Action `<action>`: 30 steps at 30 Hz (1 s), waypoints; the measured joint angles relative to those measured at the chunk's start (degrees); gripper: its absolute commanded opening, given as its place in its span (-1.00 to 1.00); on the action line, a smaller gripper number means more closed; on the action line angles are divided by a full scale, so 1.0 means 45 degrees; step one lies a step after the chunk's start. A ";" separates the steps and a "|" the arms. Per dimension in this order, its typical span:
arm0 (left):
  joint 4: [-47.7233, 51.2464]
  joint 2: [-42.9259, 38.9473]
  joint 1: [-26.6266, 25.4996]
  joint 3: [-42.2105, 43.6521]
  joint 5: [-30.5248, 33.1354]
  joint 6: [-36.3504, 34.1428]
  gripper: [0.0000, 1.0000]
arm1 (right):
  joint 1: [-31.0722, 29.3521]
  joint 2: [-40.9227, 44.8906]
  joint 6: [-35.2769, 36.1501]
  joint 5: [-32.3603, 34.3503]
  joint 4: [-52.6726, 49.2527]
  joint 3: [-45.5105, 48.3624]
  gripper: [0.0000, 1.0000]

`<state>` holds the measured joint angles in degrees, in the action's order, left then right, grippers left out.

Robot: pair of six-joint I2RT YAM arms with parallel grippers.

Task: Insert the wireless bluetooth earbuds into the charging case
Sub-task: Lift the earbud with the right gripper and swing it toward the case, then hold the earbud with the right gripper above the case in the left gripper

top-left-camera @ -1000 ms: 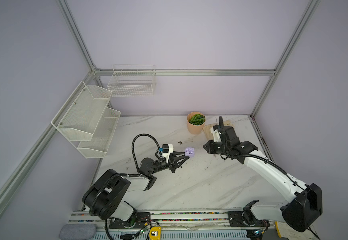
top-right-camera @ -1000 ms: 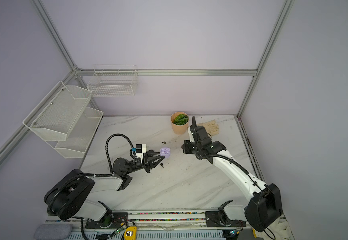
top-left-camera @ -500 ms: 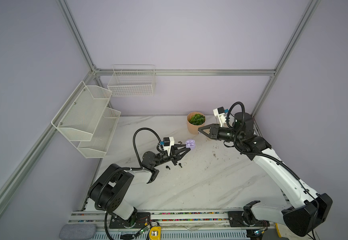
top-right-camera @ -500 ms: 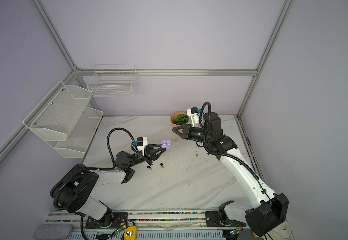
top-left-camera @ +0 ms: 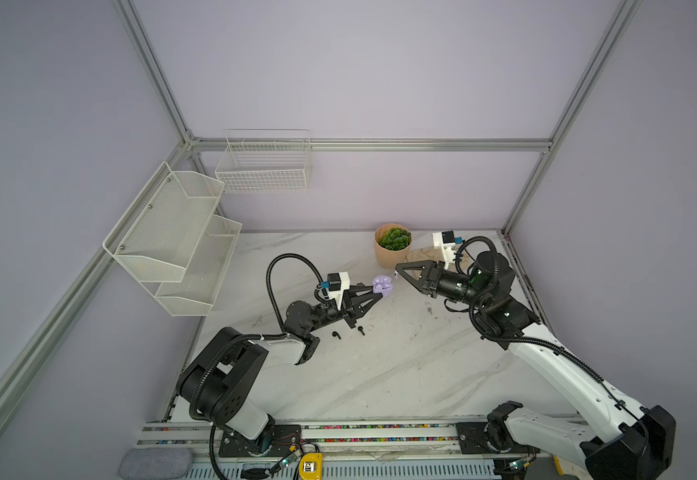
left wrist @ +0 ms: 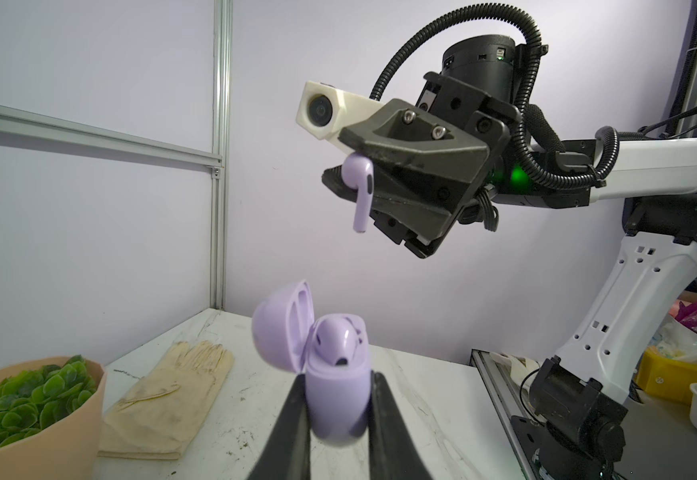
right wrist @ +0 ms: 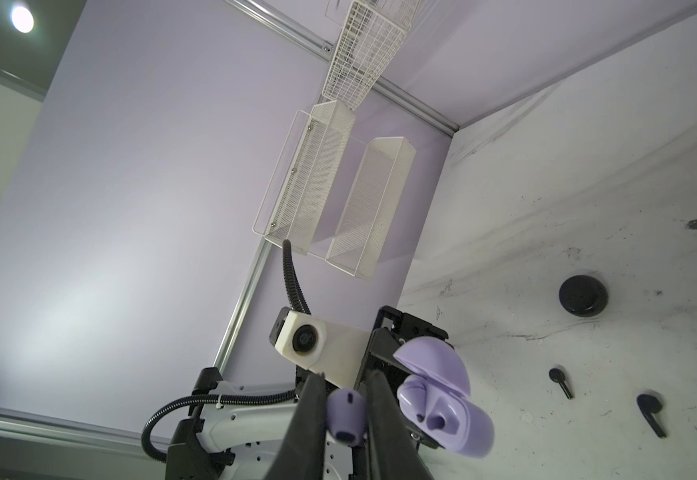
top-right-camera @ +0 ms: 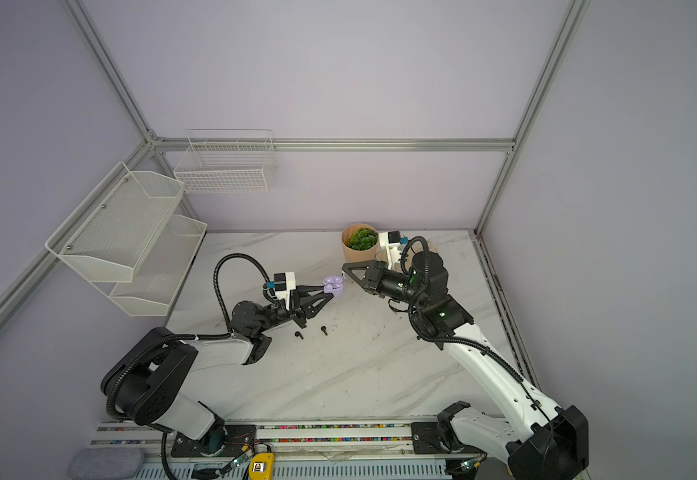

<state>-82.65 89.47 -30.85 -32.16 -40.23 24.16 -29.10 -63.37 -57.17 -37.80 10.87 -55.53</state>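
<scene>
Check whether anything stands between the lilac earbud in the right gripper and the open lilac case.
Nothing visible does. The lilac earbud, pinched in the right gripper, hangs clear of the open case held by the left gripper, with only air between.

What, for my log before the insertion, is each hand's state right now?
Left hand: closed on the open lilac charging case.
Right hand: closed on a lilac earbud.

The white marbled worktop [top-left-camera: 380, 374] carried a black earbud [top-left-camera: 336, 334] just beside a second black earbud [top-left-camera: 361, 330] near its middle, a black round case [right wrist: 583, 296] nearby, and a potted plant [top-left-camera: 392, 255] beside a pale glove [left wrist: 168, 399] at the far edge.
</scene>
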 measured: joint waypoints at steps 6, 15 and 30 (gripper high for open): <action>0.0015 0.0165 -0.0136 0.0000 0.0010 -0.0272 -1.00 | -0.0709 0.0248 -0.0869 0.0928 0.0865 0.0680 -0.80; 0.0010 0.0165 -0.0180 0.0000 0.0335 -0.0617 -1.00 | -0.1263 0.0282 -0.1350 0.1778 0.1224 0.1132 -0.81; 0.0010 -0.0194 -0.0180 0.0000 0.0437 -0.0661 -1.00 | -0.1394 0.0427 -0.1549 0.2385 0.1486 0.1486 -0.83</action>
<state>-82.61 88.60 -31.66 -32.16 -38.26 21.19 -35.38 -61.45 -64.14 -27.07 17.56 -48.84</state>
